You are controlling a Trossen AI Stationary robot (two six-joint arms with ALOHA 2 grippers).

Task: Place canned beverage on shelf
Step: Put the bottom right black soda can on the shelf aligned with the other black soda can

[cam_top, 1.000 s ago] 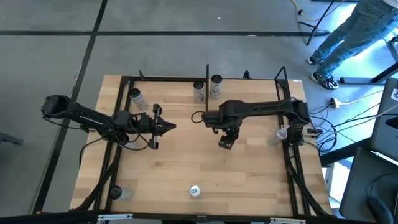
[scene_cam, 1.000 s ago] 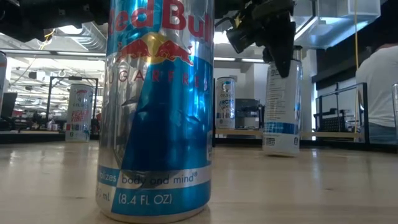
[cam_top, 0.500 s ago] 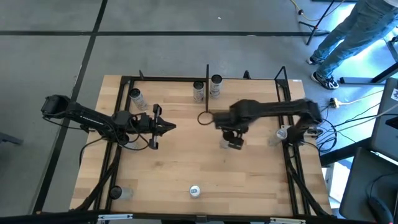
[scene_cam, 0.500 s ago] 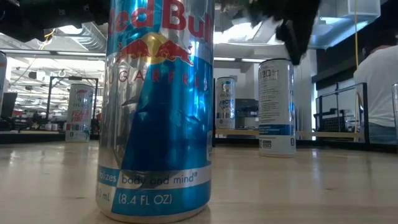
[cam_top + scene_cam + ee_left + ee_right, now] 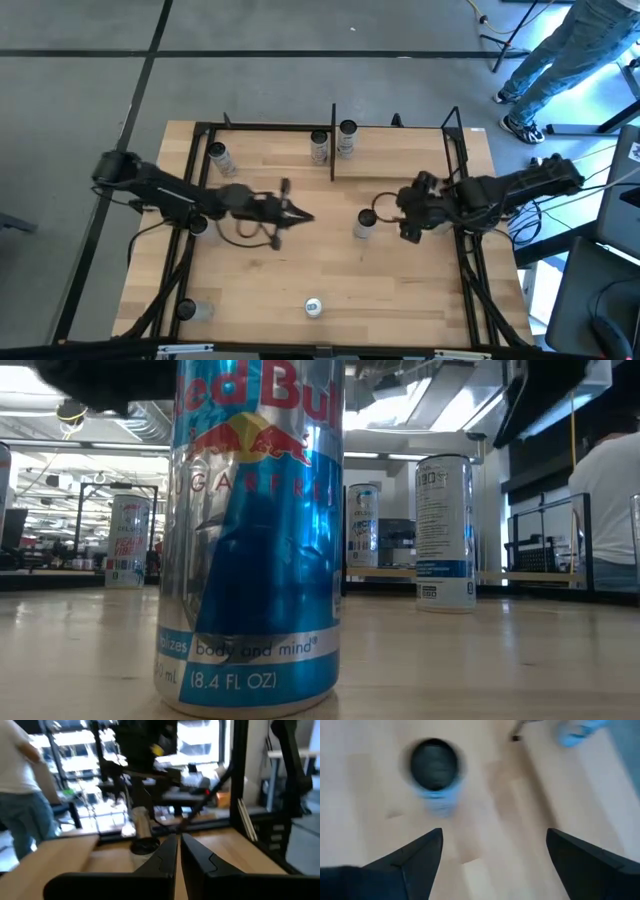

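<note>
A white and blue can stands upright on its base on the wooden board, right of the black divider upright of the shelf frame. It also shows in the low view and, blurred, from above in the right wrist view. My right gripper is wide open and empty, just right of the can and apart from it. My left gripper is shut and empty, left of the can, pointing toward it.
Two cans stand at the divider's far end and one in the left bay. A Red Bull can stands near the front edge, another at the front left. A person stands beyond the far right corner.
My right gripper has let go of the white and blue can, risen off its top and drawn back toward the table's right edge. The can stays upright on the board. My left gripper, still shut, has gone toward the table's right, nearer the can.
</note>
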